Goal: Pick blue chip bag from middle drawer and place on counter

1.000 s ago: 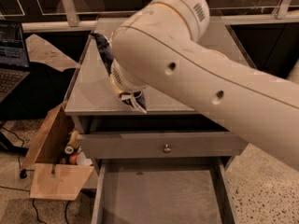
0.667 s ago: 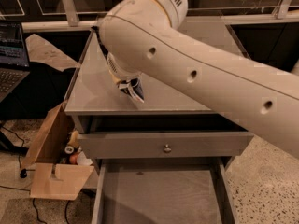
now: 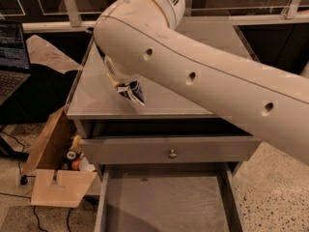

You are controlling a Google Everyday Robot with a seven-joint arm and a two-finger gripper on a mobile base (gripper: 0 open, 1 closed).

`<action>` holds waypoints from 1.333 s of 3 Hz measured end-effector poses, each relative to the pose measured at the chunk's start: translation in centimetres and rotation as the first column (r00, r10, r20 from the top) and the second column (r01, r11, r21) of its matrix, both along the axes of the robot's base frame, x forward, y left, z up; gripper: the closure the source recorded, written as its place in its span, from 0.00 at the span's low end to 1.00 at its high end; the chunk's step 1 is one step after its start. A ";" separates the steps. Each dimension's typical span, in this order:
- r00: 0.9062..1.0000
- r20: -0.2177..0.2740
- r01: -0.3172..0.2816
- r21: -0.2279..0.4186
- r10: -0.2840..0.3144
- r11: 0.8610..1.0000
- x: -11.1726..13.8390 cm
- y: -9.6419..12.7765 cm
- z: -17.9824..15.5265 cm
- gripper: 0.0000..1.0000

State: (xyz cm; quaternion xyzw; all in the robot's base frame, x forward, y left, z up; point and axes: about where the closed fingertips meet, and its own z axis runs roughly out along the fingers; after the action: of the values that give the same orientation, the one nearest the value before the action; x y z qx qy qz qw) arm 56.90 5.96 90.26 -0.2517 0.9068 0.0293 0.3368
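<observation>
My gripper (image 3: 123, 87) is mostly hidden under the big white arm (image 3: 193, 66), over the front left part of the counter (image 3: 203, 98). It is opening at the blue chip bag (image 3: 133, 93), a crumpled dark-blue bag with white patches that sticks out below the arm, at or just above the counter top. The middle drawer (image 3: 164, 202) stands pulled out at the bottom of the view, and its flat grey floor shows nothing in it.
A closed drawer front with a small round knob (image 3: 172, 153) sits above the open drawer. An open cardboard box (image 3: 53, 163) with small items stands on the floor at the left. A laptop (image 3: 10, 57) is at the far left. A pale railing (image 3: 270, 17) runs behind the counter.
The arm has swung left and back over the counter, carrying the blue chip bag a little left and away from the front edge.
</observation>
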 end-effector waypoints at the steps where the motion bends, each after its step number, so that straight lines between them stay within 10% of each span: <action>1: 1.000 0.000 0.000 0.000 0.000 1.000 0.0 0.0 0.0 0.34; 2: 1.000 0.019 -0.014 -0.003 0.015 1.000 -0.3 0.0 0.2 0.11; 3: 0.993 0.046 -0.108 0.095 0.104 0.990 -0.2 1.1 1.8 0.00; 4: 0.984 0.067 -0.166 0.054 0.163 0.985 -0.3 1.3 1.8 0.00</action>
State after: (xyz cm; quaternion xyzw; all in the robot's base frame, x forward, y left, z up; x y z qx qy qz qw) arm 56.59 7.28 92.10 -0.3163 0.8707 0.0762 0.3687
